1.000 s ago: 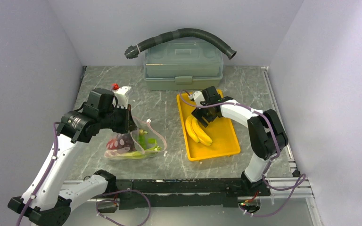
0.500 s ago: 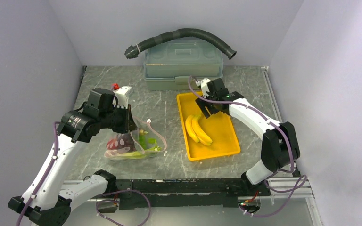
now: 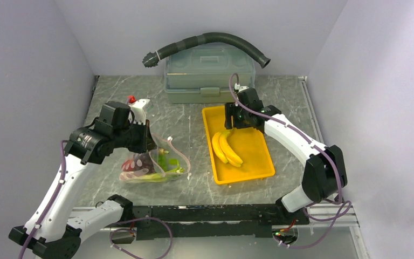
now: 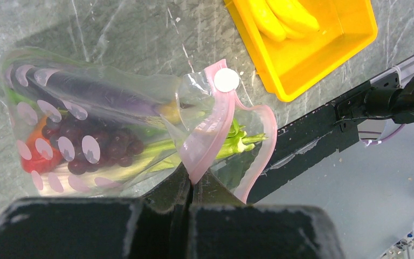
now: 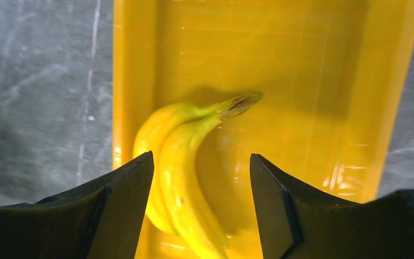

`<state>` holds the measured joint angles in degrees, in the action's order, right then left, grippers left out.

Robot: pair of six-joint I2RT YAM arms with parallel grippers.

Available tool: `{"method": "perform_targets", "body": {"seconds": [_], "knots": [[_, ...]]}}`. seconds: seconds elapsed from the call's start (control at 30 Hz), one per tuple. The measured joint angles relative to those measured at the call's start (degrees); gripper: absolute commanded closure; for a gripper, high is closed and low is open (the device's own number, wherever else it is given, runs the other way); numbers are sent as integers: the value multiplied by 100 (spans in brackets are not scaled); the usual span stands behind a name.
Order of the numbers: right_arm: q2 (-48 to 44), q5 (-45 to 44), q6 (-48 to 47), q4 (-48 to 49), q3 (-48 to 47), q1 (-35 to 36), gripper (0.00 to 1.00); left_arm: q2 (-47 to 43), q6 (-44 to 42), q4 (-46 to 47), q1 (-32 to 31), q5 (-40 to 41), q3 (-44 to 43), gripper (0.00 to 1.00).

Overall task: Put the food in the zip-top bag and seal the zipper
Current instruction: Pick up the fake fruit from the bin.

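The zip-top bag (image 3: 152,164) (image 4: 102,102) lies on the marble table left of centre. It holds food: a purple eggplant (image 4: 97,94), dark grapes (image 4: 102,145), green stalks (image 4: 234,141) and a red piece (image 4: 35,159). My left gripper (image 3: 149,141) (image 4: 193,181) is shut on the pink zipper strip (image 4: 221,116) and lifts the bag's mouth, which gapes. Yellow bananas (image 3: 226,149) (image 5: 180,162) lie in the yellow tray (image 3: 260,162) (image 5: 312,65). My right gripper (image 3: 233,127) (image 5: 201,156) hovers open above their stem end, holding nothing.
A grey-green lidded box (image 3: 209,73) stands at the back with a black ribbed hose (image 3: 210,39) arched over it. A white camera mount with a red plug (image 3: 139,105) sits on my left wrist. Walls close in three sides; a black rail (image 3: 205,213) runs along the front.
My right gripper has risen from low over the bananas, and its jaws have narrowed a little. The left arm and the bag have not moved.
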<state>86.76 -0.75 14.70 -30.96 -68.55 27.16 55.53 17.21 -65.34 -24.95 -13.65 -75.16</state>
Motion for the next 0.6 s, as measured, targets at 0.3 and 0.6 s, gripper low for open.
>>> {"method": "perform_targets", "body": {"seconds": [0.3, 0.6], "knots": [[-118, -542, 1725, 634, 450, 494, 23, -87, 2, 0, 0, -2, 33, 98], [286, -1303, 2892, 905, 623, 595, 20, -146, -2, -4, 0, 0, 42, 98]]}}
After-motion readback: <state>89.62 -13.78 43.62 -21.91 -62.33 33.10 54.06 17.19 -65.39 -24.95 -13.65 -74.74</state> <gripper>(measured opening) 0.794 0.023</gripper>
